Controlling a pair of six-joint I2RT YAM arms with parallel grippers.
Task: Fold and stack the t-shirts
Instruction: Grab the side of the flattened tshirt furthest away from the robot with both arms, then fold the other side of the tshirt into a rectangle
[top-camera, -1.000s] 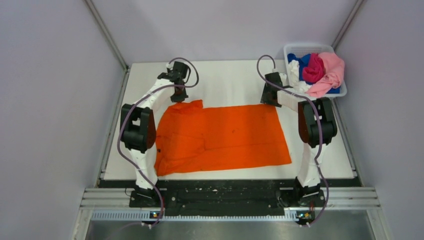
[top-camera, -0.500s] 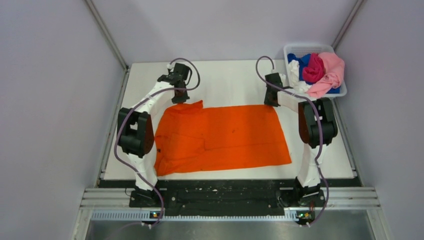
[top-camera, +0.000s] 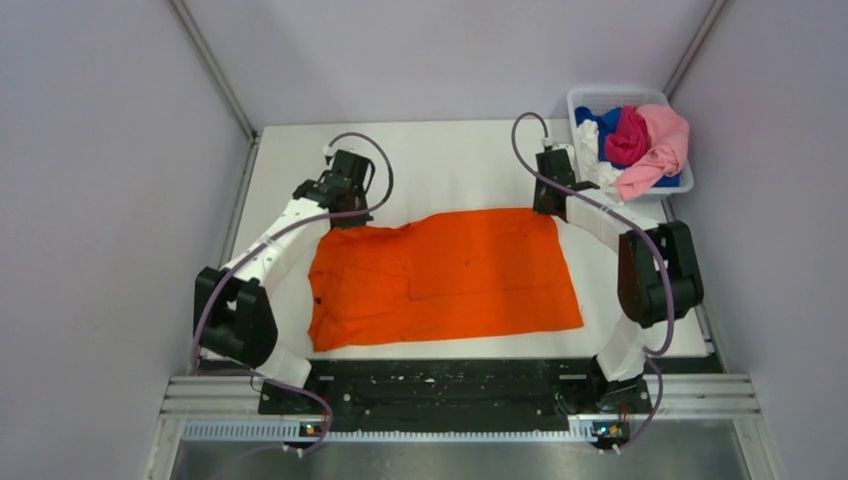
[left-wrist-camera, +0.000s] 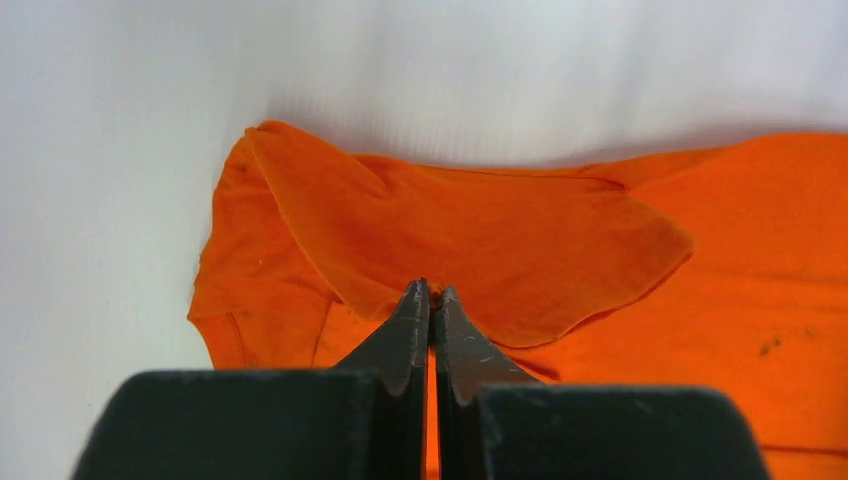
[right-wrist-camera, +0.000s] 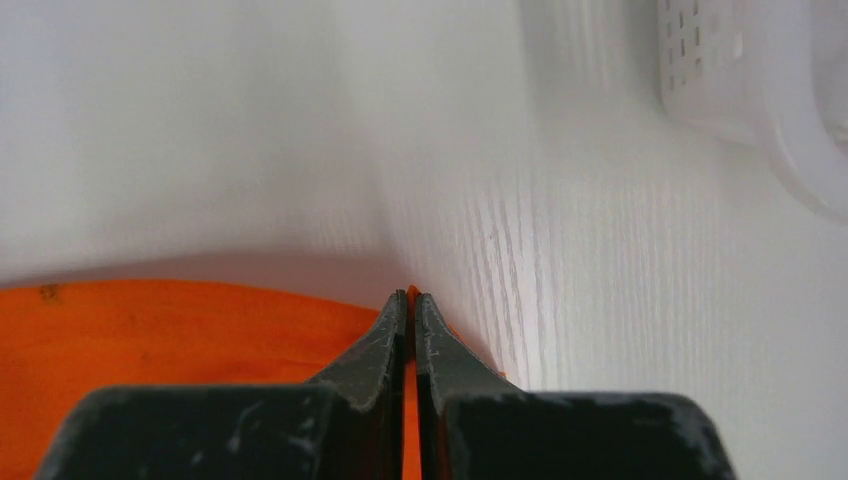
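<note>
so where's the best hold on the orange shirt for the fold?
Its two far corners, one per gripper, coming down from above. The orange shirt lies flat and spread wide, so only the edges give a pinchable lip. The left gripper is shut on the far-left sleeve flap, the right gripper on the far-right corner.

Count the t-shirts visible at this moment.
5. The orange t-shirt lies spread on the table; the light pink, magenta, blue and white ones are bunched in the bin at the far right corner. More may be hidden beneath them.
</note>
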